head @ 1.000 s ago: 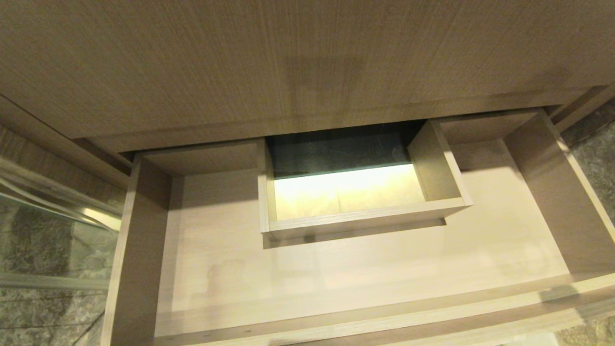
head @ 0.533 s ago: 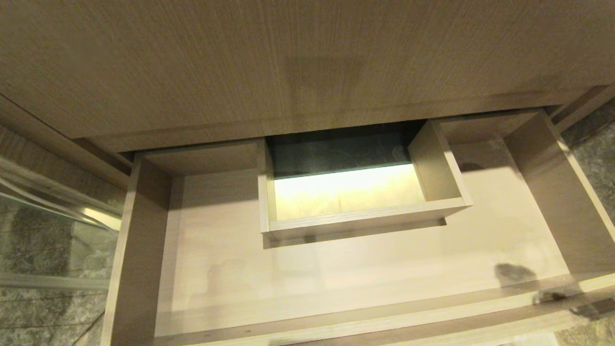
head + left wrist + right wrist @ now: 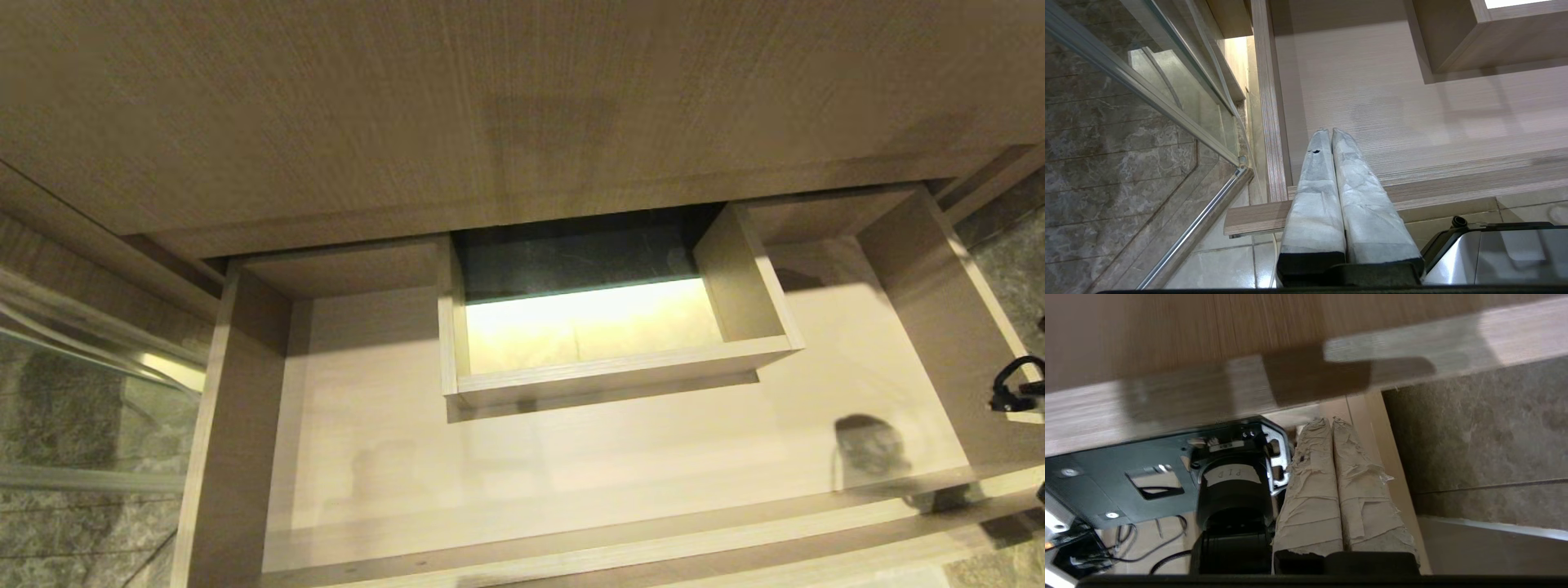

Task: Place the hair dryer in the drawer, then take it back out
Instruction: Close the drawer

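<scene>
The drawer [image 3: 571, 482] stands pulled out; the right end effector [image 3: 1331, 421] is clenched near its front right corner; the left end effector [image 3: 1331, 131], clenched, at its front left corner.

We see the drawer [image 3: 245, 425] pulled open under the wood panel [image 3: 490, 106], its floor wrapping around a rectangular cut-out [image 3: 588, 327]. A dark shadow [image 3: 869, 445] lies on the drawer floor near its right wall, where black cabling [image 3: 1012, 384] pokes in.

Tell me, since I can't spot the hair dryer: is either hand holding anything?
No. The left hand and right hand are both shut on nothing.
</scene>
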